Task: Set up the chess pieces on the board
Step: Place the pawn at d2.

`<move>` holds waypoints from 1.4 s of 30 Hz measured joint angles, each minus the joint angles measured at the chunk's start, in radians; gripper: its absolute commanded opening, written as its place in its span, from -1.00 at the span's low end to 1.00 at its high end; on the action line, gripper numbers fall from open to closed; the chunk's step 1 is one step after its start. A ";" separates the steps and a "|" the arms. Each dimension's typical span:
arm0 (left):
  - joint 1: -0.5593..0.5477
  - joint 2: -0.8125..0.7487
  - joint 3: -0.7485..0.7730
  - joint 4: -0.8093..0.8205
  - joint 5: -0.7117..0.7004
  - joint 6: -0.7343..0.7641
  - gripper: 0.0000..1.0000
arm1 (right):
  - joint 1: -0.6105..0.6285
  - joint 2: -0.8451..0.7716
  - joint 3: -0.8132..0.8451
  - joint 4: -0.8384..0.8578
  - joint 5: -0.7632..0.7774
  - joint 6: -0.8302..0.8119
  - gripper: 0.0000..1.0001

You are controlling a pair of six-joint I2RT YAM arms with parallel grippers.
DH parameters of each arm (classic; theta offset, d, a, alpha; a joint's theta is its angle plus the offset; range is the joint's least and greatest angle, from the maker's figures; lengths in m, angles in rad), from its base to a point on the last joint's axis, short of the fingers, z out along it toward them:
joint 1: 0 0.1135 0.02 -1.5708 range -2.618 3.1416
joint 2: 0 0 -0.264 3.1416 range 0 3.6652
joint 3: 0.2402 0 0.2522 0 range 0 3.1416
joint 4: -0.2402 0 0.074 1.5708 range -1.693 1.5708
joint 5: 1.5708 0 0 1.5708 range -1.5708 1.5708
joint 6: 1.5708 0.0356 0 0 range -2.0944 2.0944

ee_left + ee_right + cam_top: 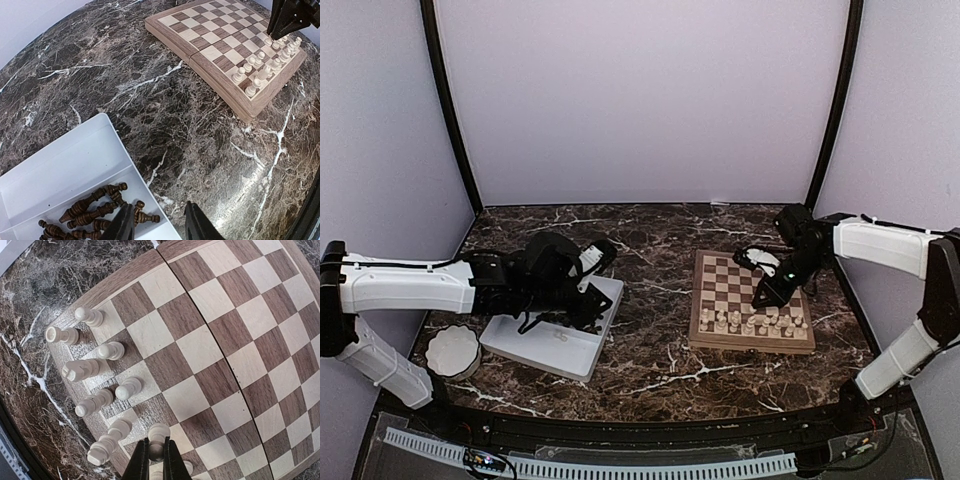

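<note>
1. Nearest the arm bases, a white scalloped bowl (453, 352) sits on the marble tabletop (650, 250) beside the white tray (555, 350); the left hand (159, 226) hangs over the tray's edge, fingers spread and nothing between them
2. The left wrist view best shows the tray's load: the dark chess pieces (90, 212) lie jumbled inside, mostly hidden beneath the arm from overhead. None appears on the board, so that side looks wholly undone
3. On the chessboard (705, 335), pale chess pieces (750, 322) stand along the two nearest ranks; the pale side seems well advanced, though the count is too fine to read
4. The right wrist view alone shows the right hand (156, 460) clamped on a pale pawn (158, 432) among the second-rank pieces; whether its base touches the square cannot be told
5. Beyond, the board's middle and far ranks carry no pieces
</note>
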 measured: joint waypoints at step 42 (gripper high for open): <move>0.000 0.000 -0.002 -0.008 -0.001 -0.031 -0.25 | 0.020 0.099 -0.003 0.039 -0.025 -0.001 -0.47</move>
